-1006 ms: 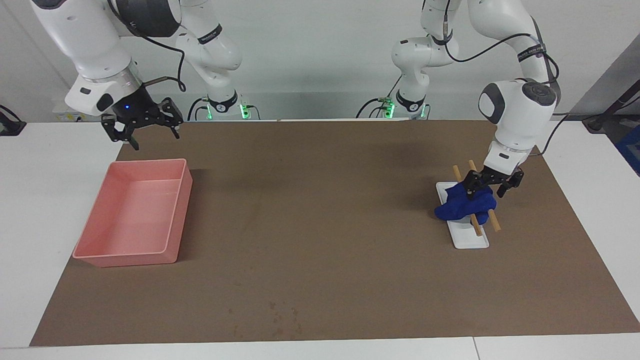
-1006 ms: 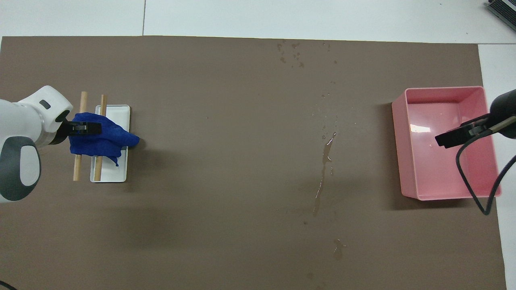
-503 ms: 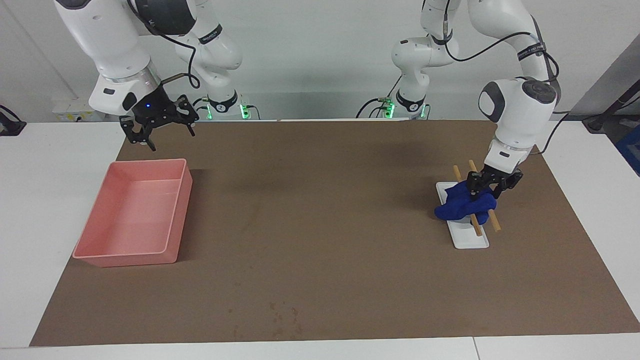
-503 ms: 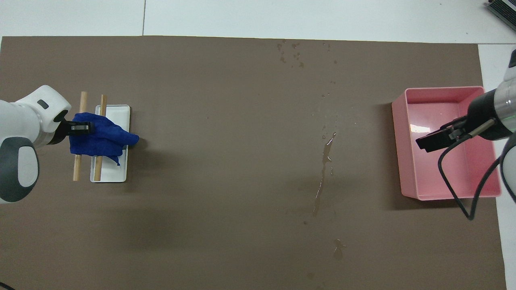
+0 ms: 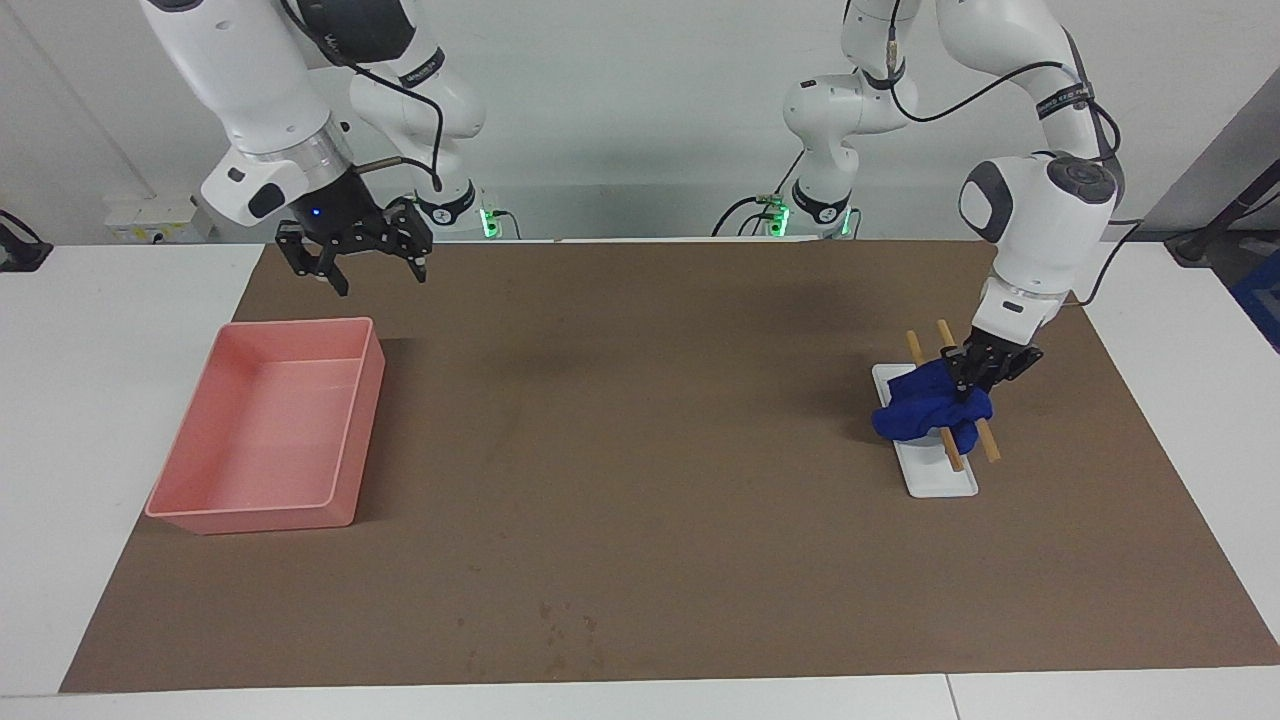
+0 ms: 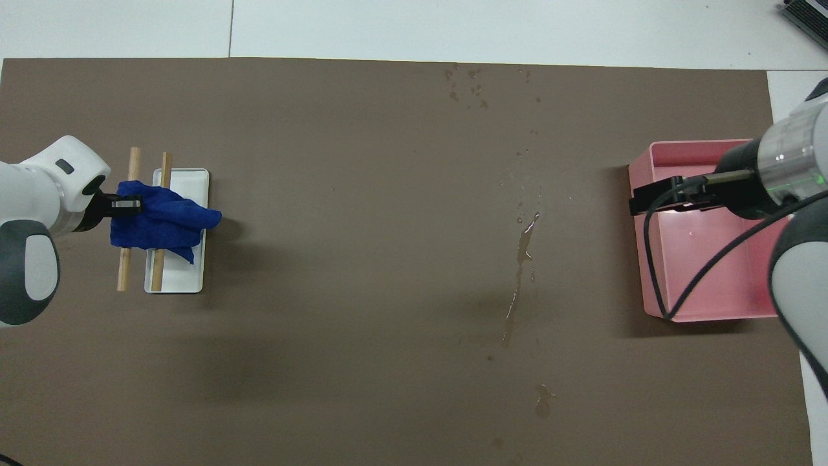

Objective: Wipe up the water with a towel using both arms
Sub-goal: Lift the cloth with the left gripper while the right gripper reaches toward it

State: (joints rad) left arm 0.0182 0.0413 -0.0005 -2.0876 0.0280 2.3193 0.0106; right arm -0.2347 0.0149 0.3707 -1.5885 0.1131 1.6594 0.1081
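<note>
My work surface was a white table (image 5: 120,330) covered by a brown mat (image 5: 640,480). A pink tray (image 5: 270,430) lay on the mat toward my right arm's end. A white dish (image 5: 935,470) lay toward my left arm's end, two wooden rods (image 5: 990,445) resting across it. A streak of water (image 6: 521,272) and scattered droplets (image 6: 466,84) wetted the mat between them.

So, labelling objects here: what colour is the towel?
Deep royal blue, plain; the towel shows best in the overhead view.
</note>
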